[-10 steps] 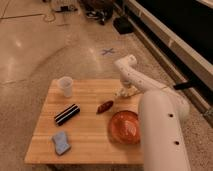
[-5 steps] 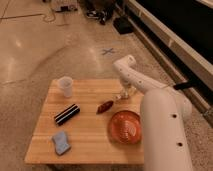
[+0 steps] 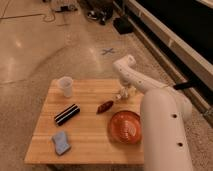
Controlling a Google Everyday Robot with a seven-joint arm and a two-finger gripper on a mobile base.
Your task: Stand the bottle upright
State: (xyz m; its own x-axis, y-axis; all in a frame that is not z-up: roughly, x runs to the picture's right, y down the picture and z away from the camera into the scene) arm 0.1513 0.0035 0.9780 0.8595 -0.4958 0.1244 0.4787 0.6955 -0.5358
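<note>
One bent arm, pincer beside the bottle

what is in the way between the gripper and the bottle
Nothing visible. The gripper is down right at the bottle near the far right edge of the table. The reddish-brown object and the orange bowl lie closer to the camera, off that path.

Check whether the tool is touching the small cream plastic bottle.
Cannot tell. In the camera view the tool sits at the wooden table's far right edge, overlapping the small cream plastic bottle; no contact or gap shows plainly.
</note>
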